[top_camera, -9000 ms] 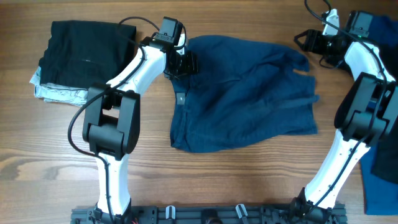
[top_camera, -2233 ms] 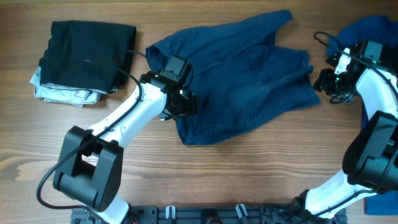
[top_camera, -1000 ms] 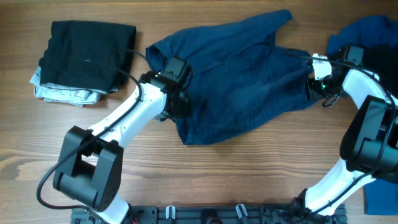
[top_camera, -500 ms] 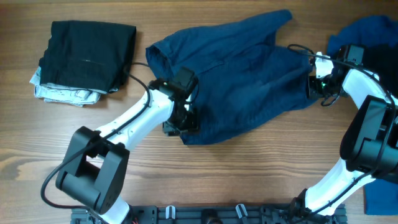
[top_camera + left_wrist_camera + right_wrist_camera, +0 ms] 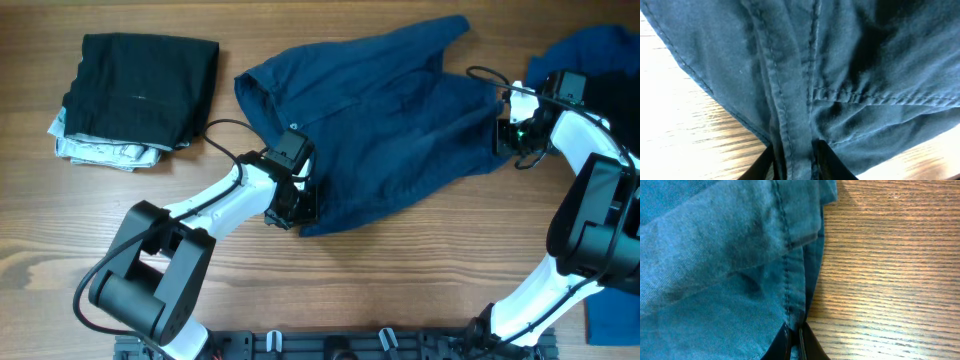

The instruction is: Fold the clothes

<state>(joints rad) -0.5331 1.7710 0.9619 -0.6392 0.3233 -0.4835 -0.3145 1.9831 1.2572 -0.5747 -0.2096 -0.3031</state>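
Note:
Dark navy trousers (image 5: 390,120), the clothes in hand, lie spread and rumpled across the table's middle. My left gripper (image 5: 300,207) sits at their near-left edge. In the left wrist view its black fingers (image 5: 826,161) are on either side of a stitched fold of the navy fabric (image 5: 850,60), and the left gripper (image 5: 792,162) is still closing on it. My right gripper (image 5: 503,137) is at the trousers' right edge. In the right wrist view the right gripper (image 5: 796,342) pinches the thin hem of the blue cloth (image 5: 715,255), beside bare wood.
A folded black garment (image 5: 140,85) lies on a pale patterned one (image 5: 95,150) at the far left. Royal blue cloth (image 5: 590,50) is bunched at the far right, and a blue piece (image 5: 610,320) lies at the near-right corner. Bare wood (image 5: 420,270) runs along the front.
My left gripper slid toward the front along the trousers' left edge and is closing on the fabric near the near-left corner. The right gripper moved toward the front along the right edge and pinched shut.

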